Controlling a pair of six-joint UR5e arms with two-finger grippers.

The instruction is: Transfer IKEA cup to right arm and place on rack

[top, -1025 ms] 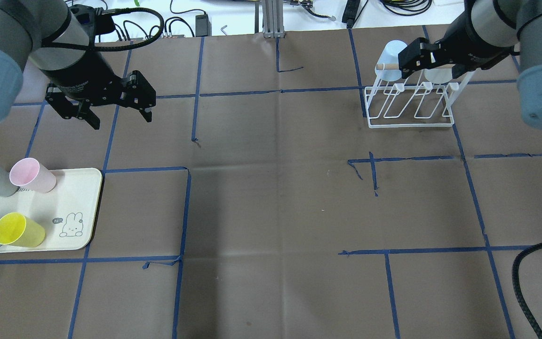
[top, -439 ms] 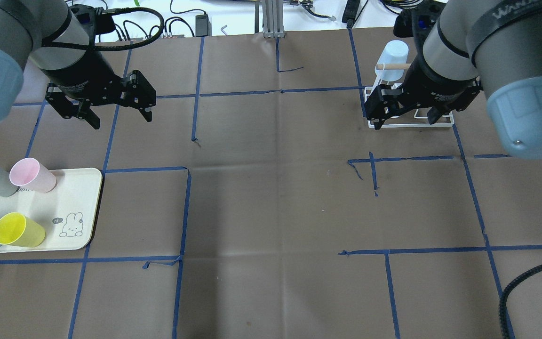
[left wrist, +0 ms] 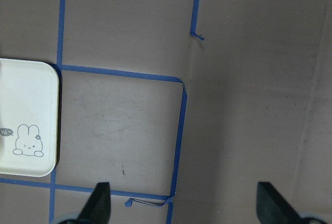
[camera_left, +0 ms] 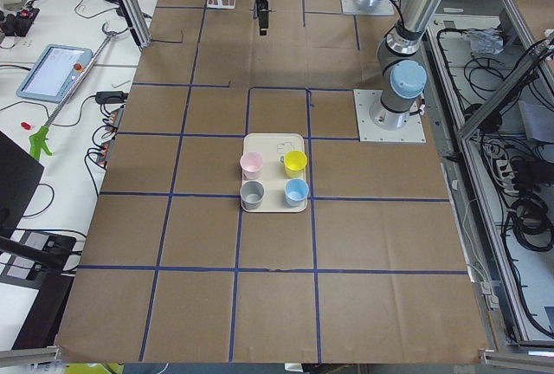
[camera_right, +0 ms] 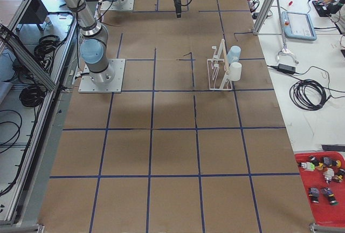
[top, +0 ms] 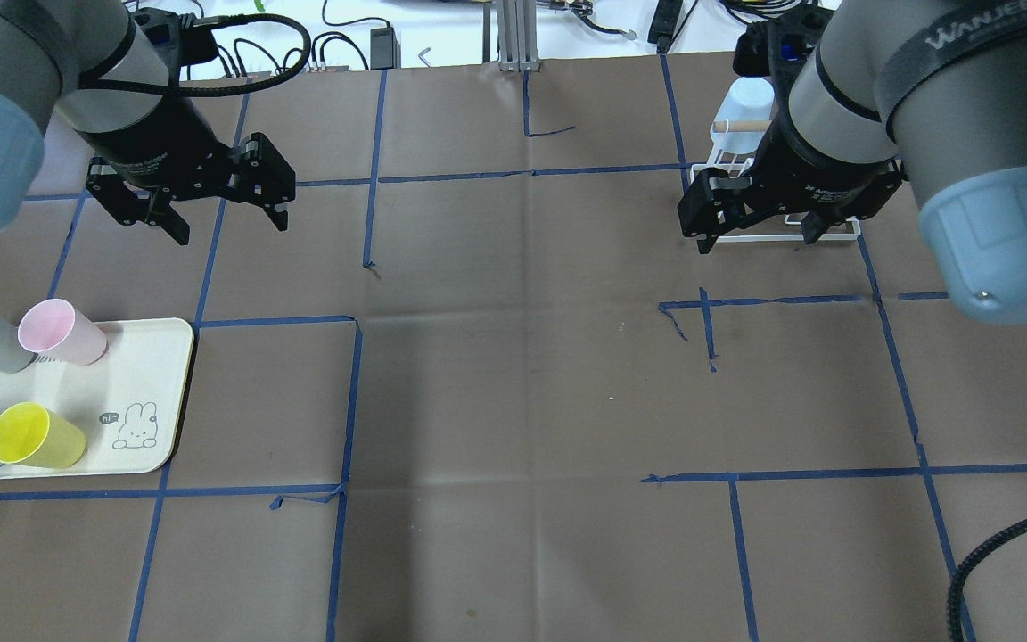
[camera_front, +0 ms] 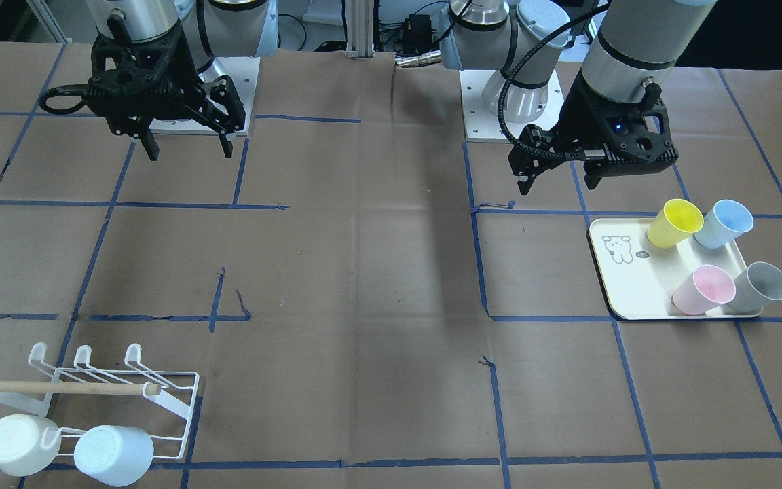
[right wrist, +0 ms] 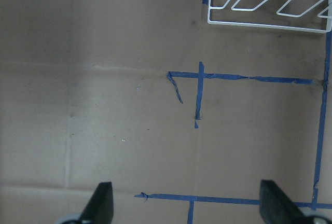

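My right claw (top: 754, 239) has just drawn back from the rack (camera_front: 170, 405). 1 second ago it was closer to the pegs; now it hangs empty, jaws spread wide, over bare table short of the rack, with the wire base just ahead of it. The white cup (camera_front: 17, 445) it was busy with sits on a peg beyond the claw, beside the pale blue cup (camera_front: 114, 454). So 2 are hung, and I judge that delivery done. My left claw (top: 233, 227) has not moved. It is wide open and empty too, with the tray (top: 148, 392) and its 4 cups (top: 32, 435) lying on its outer side. The next step looks to be my left's: pick 1 cup for the hand-over.
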